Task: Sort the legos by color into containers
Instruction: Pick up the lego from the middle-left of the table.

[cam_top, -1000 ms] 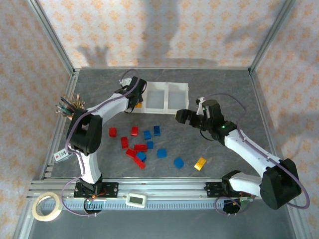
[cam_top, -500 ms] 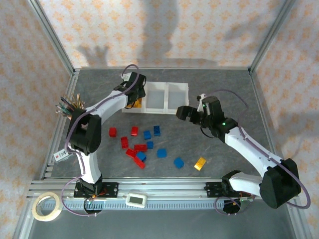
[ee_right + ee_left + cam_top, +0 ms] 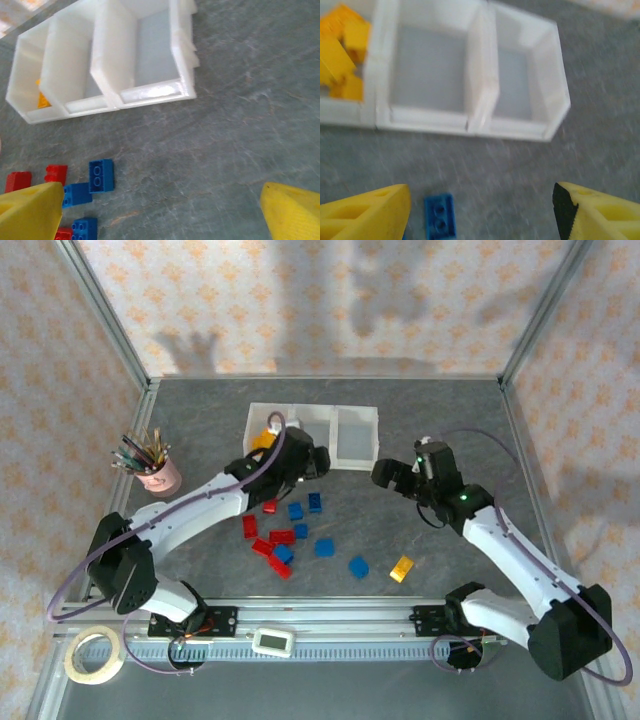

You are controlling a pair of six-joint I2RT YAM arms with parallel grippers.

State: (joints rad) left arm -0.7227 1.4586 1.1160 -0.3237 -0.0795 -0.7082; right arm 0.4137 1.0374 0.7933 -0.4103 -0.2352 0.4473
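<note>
The containers (image 3: pixel 355 435) are one white tray of three bins at the back of the table. Its left bin holds yellow legos (image 3: pixel 268 432) (image 3: pixel 340 55); the middle bin (image 3: pixel 427 75) and right bin (image 3: pixel 515 82) look empty. Red and blue legos (image 3: pixel 285 535) lie scattered in front, with one yellow brick (image 3: pixel 402 568) further right. My left gripper (image 3: pixel 315 462) (image 3: pixel 482 215) hovers open just in front of the tray, above bare table, a blue brick (image 3: pixel 440 222) by its left finger. My right gripper (image 3: pixel 385 475) (image 3: pixel 162 215) is open and holds nothing, right of the pile.
A pink cup of pencils (image 3: pixel 160 472) stands at the left. A roll of tape (image 3: pixel 95 655) and a small white device (image 3: pixel 272 640) lie by the near rail. Metal frame posts and patterned walls bound the table.
My left gripper has opened and drawn back from over the left bin to the table in front of the tray. The right gripper shifted slightly to the right.
</note>
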